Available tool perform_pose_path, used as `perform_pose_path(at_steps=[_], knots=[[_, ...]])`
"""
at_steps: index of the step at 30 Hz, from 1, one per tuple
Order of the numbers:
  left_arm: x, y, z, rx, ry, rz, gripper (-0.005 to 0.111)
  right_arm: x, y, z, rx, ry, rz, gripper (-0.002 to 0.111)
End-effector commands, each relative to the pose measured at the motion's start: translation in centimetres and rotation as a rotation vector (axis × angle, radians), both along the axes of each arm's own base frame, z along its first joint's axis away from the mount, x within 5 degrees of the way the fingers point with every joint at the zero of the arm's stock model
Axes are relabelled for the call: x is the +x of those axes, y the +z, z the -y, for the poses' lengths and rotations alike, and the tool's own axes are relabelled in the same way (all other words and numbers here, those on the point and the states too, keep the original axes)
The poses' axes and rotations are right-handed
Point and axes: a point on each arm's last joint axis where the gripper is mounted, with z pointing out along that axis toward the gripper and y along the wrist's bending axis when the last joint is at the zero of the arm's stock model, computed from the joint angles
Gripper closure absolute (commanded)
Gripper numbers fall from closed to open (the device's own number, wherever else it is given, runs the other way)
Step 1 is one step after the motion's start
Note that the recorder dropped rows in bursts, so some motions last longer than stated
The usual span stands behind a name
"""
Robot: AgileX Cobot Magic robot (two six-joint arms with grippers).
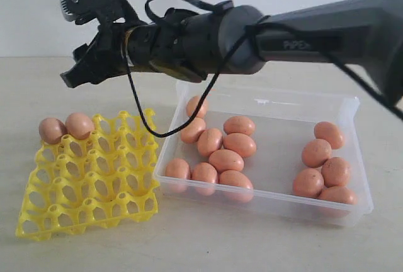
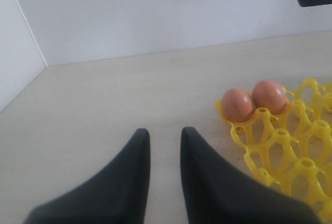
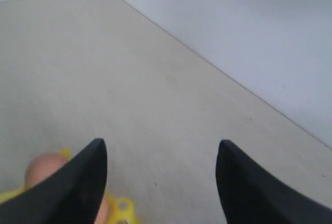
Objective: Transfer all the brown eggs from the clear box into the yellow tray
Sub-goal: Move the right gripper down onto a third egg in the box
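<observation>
Table (image 1: 264, 247) and both containers show whole only from the outside camera. From it, the clear box (image 1: 352, 118) holds brown eggs (image 1: 225, 160) in two loose clusters, and the yellow tray (image 1: 88, 212) just beside it carries two eggs (image 1: 79, 125) in its far corner cells. Right gripper (image 1: 74, 46) hangs above the tray, jaws wide and empty. Only the left wrist camera shows the left gripper (image 2: 165, 149), jaws narrow with nothing between, well off to the tray's left.

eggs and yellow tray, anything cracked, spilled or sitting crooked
Nothing stands out. Two brown eggs sit in the yellow tray's far-left corner cells, the rest lie whole in the clear box, and the tray lies flat beside it.
</observation>
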Motion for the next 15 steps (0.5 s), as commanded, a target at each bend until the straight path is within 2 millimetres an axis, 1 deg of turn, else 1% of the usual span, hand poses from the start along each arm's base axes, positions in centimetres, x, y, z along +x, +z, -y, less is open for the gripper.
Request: perform_pose_path(at_steps=[1, 5, 8, 12, 15], knots=[[0.0, -0.1, 0.0, -0.004, 0.002, 0.001, 0.085, -1.3, 1.8, 3.9, -0.148, -0.083, -0.007, 0.049], [0.0, -0.1, 0.0, -0.004, 0.002, 0.001, 0.085, -2.9, 2.8, 7.5, -0.285, -0.152, -0.034, 0.049], [0.0, -0.1, 0.0, -0.004, 0.002, 0.001, 0.085, -4.1, 2.9, 10.0, -0.412, -0.197, -0.064, 0.049], [0.0, -0.1, 0.0, -0.004, 0.002, 0.001, 0.085, -5.0, 1.7, 13.0, -0.608, -0.253, -0.129, 0.049], [0.0, -0.1, 0.0, -0.004, 0.002, 0.001, 0.085, -5.9, 0.3, 14.3, -0.748, -0.226, -0.157, 0.049]])
